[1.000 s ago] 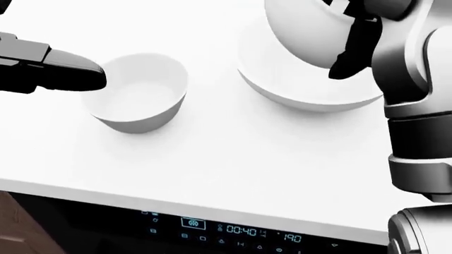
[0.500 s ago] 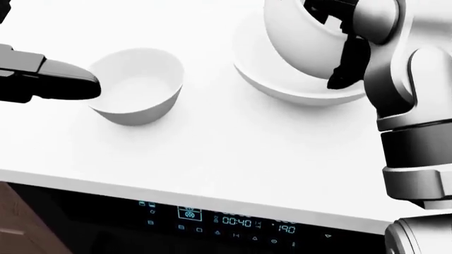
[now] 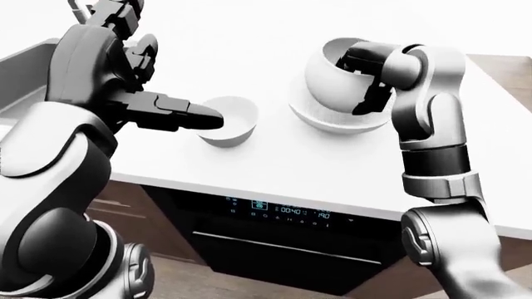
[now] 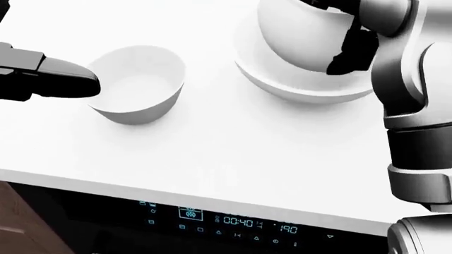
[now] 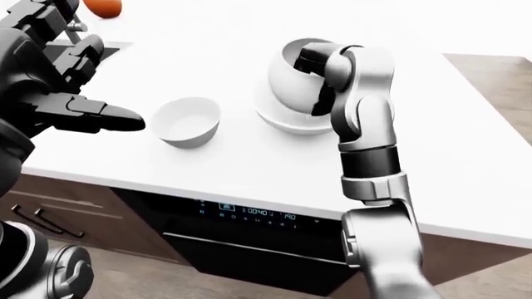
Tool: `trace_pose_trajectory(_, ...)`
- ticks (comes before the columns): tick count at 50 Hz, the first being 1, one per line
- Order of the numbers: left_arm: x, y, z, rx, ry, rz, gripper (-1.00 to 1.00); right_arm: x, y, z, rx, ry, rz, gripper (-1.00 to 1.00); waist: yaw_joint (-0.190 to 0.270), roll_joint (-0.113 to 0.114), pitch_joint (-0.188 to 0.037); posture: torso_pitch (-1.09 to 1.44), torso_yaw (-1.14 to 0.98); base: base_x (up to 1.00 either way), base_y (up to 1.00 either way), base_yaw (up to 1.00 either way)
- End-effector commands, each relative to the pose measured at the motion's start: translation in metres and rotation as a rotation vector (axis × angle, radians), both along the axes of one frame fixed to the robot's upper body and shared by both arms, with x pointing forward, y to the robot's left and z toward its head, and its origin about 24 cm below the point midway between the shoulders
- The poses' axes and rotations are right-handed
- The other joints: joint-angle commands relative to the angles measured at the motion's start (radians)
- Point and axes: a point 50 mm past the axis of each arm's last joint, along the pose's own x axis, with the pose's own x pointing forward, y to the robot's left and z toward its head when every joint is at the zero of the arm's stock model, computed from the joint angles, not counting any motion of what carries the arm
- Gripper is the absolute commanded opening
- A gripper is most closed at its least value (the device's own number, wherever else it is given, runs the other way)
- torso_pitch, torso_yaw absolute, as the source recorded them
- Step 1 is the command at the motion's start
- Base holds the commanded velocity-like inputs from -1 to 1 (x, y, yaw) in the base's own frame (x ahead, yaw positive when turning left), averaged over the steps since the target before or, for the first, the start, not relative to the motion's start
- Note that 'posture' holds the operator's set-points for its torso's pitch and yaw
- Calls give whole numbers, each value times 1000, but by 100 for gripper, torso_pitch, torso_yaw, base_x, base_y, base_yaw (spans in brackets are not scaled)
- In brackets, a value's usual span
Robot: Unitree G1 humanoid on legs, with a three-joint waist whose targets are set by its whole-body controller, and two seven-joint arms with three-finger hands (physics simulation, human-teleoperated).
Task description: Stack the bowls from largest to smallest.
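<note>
White medium bowl [image 5: 292,78] gripped by right robot hand [image 5: 320,81], tilted.

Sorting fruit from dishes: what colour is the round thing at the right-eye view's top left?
Orange, right-eye view.

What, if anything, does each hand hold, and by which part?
The right hand grips the tilted medium bowl by its rim. The left hand holds nothing.

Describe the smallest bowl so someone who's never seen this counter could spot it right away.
On the white counter, above the oven's lit display, the small bowl stands alone and upright, left of the other two. Unlike the tilted bowl held over the wide bowl, nothing grips it; the left hand only points toward it.
</note>
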Motion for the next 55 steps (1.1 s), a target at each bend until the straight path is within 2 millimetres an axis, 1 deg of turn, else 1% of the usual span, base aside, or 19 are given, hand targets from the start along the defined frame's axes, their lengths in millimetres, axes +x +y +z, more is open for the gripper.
trace_pose_trajectory(1,-5,0,11,0,-75,6,100,-10,2,29,-5,-118,12,-20,0,-1,-33,0,0,0,0,0)
trace_pose_trajectory(5,-5,0,12,0,-75,6,100,-15,2,31,-8,-114,18,-11,-1,-1,-33,0,0,0,0,0)
trace_pose_trajectory(10,-5,0,13,0,-77,7,100,-17,4,27,-9,-99,30,-6,-3,-2,-33,0,0,0,0,0)
trace_pose_trajectory(17,-6,1,13,0,-77,7,100,-16,4,22,-15,-89,36,-1,-4,-1,-33,0,0,0,0,0)
trace_pose_trajectory(18,-6,1,13,0,-78,7,100,-17,4,23,-15,-89,37,1,-4,-1,-33,0,0,0,0,0)
trace_pose_trajectory(20,-6,1,13,-1,-78,7,100,-19,4,24,-18,-89,39,18,-4,-1,-33,0,0,0,0,0)
trace_pose_trajectory(22,-6,1,13,-1,-78,7,100,-20,4,24,-20,-90,41,19,-4,0,-32,0,0,0,0,0)
trace_pose_trajectory(25,-6,1,14,-1,-79,8,100,-21,5,24,-24,-89,45,26,-4,0,-31,0,0,0,0,0)
trace_pose_trajectory(27,-6,1,14,-1,-79,9,100,-22,5,27,-27,-89,46,35,-5,0,-30,0,0,0,0,0)
trace_pose_trajectory(31,-6,2,14,-1,-80,11,100,-27,5,37,-35,-100,50,35,-6,-1,-30,0,0,0,0,0)
trace_pose_trajectory(35,-7,3,14,-1,-80,12,100,-43,8,66,-31,-149,73,33,-6,0,-28,0,0,0,0,0)
trace_pose_trajectory(37,-7,3,14,-1,-80,12,100,-48,11,73,-26,-167,84,33,-7,2,-25,0,0,0,0,0)
trace_pose_trajectory(41,-8,5,14,-5,-80,16,100,-62,22,90,-14,-215,129,33,-8,4,-21,0,0,0,0,0)
trace_pose_trajectory(45,-10,11,14,-16,-81,27,100,-75,40,98,-15,-254,181,30,-11,7,-18,0,0,0,0,0)
trace_pose_trajectory(50,-13,19,15,-28,-86,40,100,-88,66,98,-1,-281,263,28,-16,14,-15,0,0,0,0,0)
trace_pose_trajectory(55,-16,30,15,-54,-89,57,100,-99,94,86,13,-283,356,25,-19,22,-14,0,0,0,0,0)
